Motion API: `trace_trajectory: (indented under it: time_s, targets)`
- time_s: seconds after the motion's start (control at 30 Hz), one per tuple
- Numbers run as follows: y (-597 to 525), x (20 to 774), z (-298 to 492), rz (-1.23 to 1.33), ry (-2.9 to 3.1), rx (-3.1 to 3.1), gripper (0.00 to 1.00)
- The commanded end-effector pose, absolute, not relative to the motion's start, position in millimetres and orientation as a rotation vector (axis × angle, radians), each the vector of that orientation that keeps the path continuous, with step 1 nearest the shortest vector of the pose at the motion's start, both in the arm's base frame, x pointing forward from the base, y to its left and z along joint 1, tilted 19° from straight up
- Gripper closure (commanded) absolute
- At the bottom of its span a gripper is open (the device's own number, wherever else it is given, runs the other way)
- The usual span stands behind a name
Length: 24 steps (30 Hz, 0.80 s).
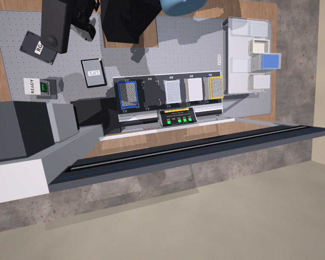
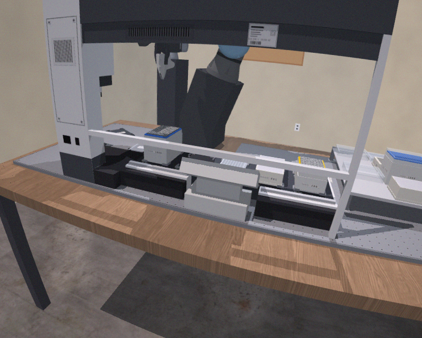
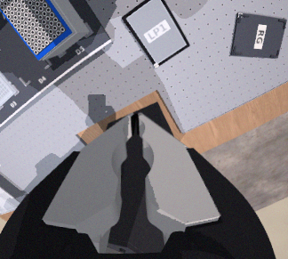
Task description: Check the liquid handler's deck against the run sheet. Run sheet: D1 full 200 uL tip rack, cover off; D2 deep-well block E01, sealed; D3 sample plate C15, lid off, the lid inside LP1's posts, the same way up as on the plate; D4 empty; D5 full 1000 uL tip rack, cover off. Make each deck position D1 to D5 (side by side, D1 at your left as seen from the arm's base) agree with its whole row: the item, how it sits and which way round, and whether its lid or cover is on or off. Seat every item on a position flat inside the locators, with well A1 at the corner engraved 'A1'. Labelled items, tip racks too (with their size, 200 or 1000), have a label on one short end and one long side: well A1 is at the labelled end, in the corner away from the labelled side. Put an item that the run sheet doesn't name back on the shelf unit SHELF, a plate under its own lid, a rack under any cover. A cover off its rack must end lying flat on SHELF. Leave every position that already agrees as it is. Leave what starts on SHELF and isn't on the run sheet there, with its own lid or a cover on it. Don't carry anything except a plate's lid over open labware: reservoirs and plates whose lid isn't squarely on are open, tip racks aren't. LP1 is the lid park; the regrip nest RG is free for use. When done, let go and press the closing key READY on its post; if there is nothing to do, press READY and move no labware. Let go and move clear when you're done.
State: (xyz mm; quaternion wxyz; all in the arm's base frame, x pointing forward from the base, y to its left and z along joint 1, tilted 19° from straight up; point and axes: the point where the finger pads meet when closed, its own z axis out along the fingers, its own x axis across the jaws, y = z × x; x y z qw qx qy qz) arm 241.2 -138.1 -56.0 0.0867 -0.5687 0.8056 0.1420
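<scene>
My gripper (image 3: 136, 115) is shut and empty. It hangs high over the table's back edge, behind the deck, and also shows in the exterior view (image 2: 162, 65). The blue-rimmed tip rack (image 1: 127, 94) stands uncovered on D5. D4 (image 1: 151, 92) is bare. An open white sample plate (image 1: 172, 91) sits on D3. A sealed white deep-well block (image 1: 194, 89) sits on D2. A yellow-rimmed tip rack (image 1: 216, 87) stands uncovered on D1. A grey lid lies inside the LP1 park (image 1: 93, 72), which the wrist view also shows (image 3: 156, 29).
The READY key (image 1: 45, 86) stands on its post at the left. The RG nest (image 1: 38, 47) is partly under the arm. SHELF (image 1: 247, 56) at the right holds a blue-covered rack (image 1: 270, 61), a beige reservoir (image 1: 259, 46), a white block (image 1: 260, 82) and clear lids. The handler's gantry spans the deck's front.
</scene>
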Motion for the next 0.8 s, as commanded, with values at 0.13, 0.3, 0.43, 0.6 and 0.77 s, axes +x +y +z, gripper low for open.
trace_trajectory:
  time_s: [0.13,0.3,0.43,0.6,0.77]
  targets:
    - [-164.8,248.2,-68.6,0.452,2.598,-1.447,1.00]
    - [-164.8,248.1,-68.6,0.461,2.663,-1.347,1.00]
    - [-164.8,248.2,-68.6,0.461,2.663,-1.347,1.00]
    - [-184.5,250.6,-75.1,0.469,2.727,-1.238,1.00]
    - [-207.8,254.4,-83.3,0.479,2.799,-1.106,1.00]
